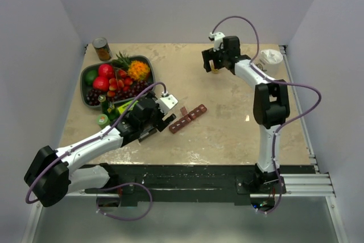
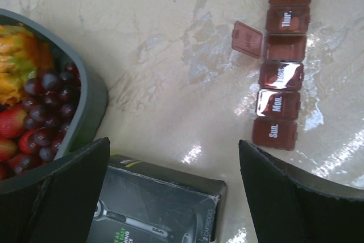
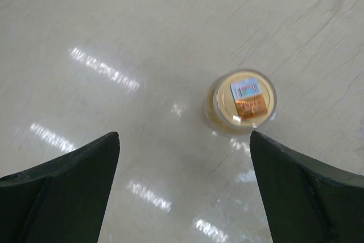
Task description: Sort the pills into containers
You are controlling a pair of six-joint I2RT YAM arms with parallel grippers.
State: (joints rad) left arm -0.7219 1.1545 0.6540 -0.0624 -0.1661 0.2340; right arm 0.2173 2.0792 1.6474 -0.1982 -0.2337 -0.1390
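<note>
Both sets of jaws stood spread wide and held nothing. The left gripper (image 2: 173, 157) hung over a dark boxed item (image 2: 165, 197) beside the fruit bowl (image 2: 94, 103). The right gripper (image 3: 183, 140) hung over the far part of the table (image 1: 227, 129). The containers (image 2: 281, 78), a dark red strip of day-marked compartments, lay near the table's middle, just ahead of the left gripper, with one lid (image 2: 247, 38) flipped open. The bottle (image 3: 242, 102), small and clear, stood upright and capped below the right gripper, nearer one finger than the other. The pills (image 3: 211, 113) showed only as a yellowish mass through its side.

If the jaws closed off-centre like that, one finger would likely meet the bottle first and tip it or send it skidding. With a single compartment open, a careless pour could scatter pills, and a nudge might slide the light strip.

The table was pale, marbled and glossy, with streaks of glare. Plain pale walls (image 1: 182, 4) closed it in on three sides.
</note>
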